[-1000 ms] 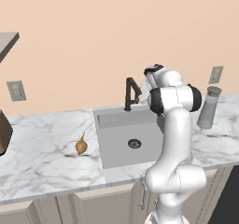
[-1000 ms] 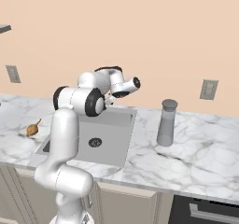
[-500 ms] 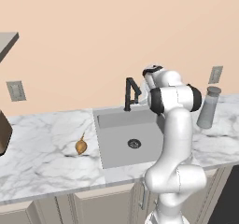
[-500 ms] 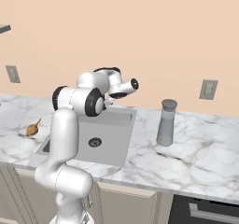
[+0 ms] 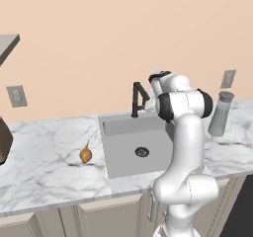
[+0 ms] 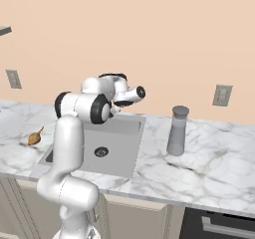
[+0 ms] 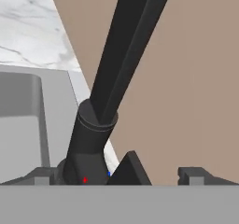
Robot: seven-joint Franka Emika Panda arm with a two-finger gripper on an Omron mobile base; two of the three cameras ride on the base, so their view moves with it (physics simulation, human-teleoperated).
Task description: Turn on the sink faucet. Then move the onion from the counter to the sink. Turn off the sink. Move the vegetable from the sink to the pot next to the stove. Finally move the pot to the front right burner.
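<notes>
Change: almost none is seen since the earlier frames; the arm is still held at the faucet, and nothing on the bench has shifted.
Faucet: the slim matte-black faucet with the angular spout [image 5: 138, 98] is seen at the back rim of the grey sink basin [image 5: 129, 157], its base just ahead of the fingers [image 7: 119, 176].
Fingers: spread wide, nothing held; the faucet base lies between them.
Onion: the small golden-brown pointed bulb [image 5: 86, 154] lies on the white marble bench [image 5: 44, 157], left of the basin, well apart from the fingers.
</notes>
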